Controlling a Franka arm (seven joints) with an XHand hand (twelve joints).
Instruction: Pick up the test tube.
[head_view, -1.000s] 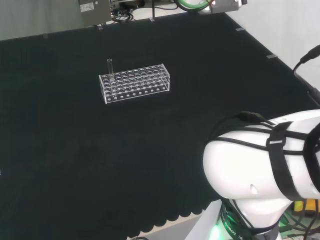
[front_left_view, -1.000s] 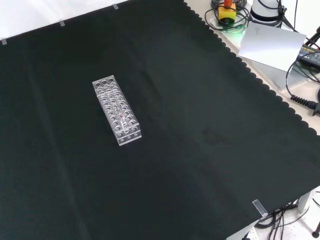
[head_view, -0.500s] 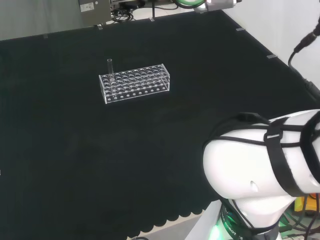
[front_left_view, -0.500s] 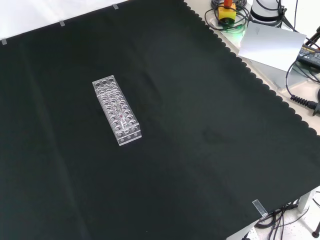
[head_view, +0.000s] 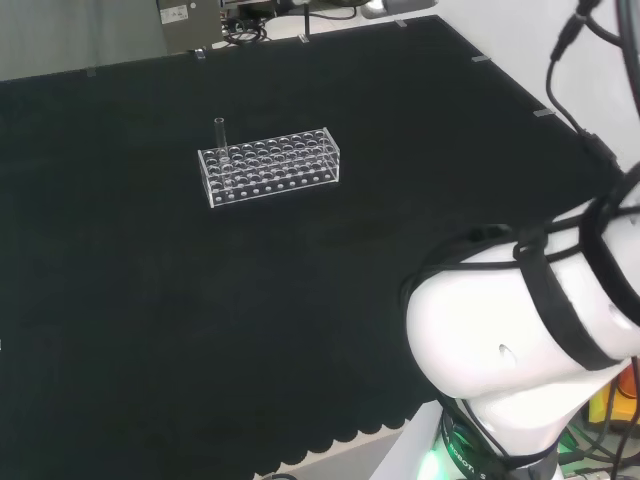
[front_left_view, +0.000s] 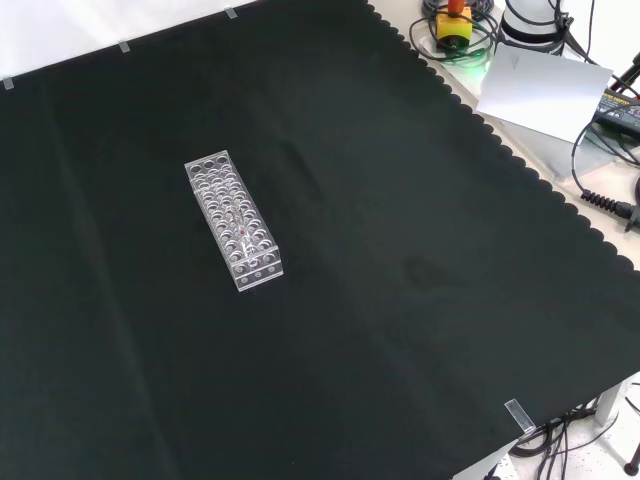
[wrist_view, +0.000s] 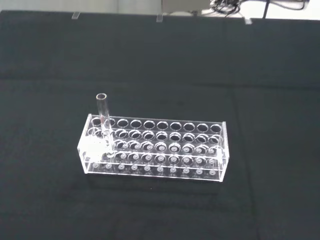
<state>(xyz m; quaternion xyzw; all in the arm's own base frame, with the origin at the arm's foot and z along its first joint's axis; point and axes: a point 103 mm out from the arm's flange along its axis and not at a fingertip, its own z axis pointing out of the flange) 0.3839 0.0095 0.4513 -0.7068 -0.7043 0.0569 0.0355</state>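
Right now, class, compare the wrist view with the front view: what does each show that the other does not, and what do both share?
Wrist view alone: the test tube seen from the side, standing upright above the rack's top at one end, its mouth open.

Front view alone: the cloth's scalloped edge and the cables and gear on the bench beyond it.

Both: the clear rack with its rows of holes, standing on the black cloth.

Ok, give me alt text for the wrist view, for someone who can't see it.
A clear plastic test tube rack with rows of round holes sits on black cloth, seen from a short way off. One clear glass test tube stands upright in a hole near one end of the rack, its open mouth well above the rack's top; the other holes look empty.
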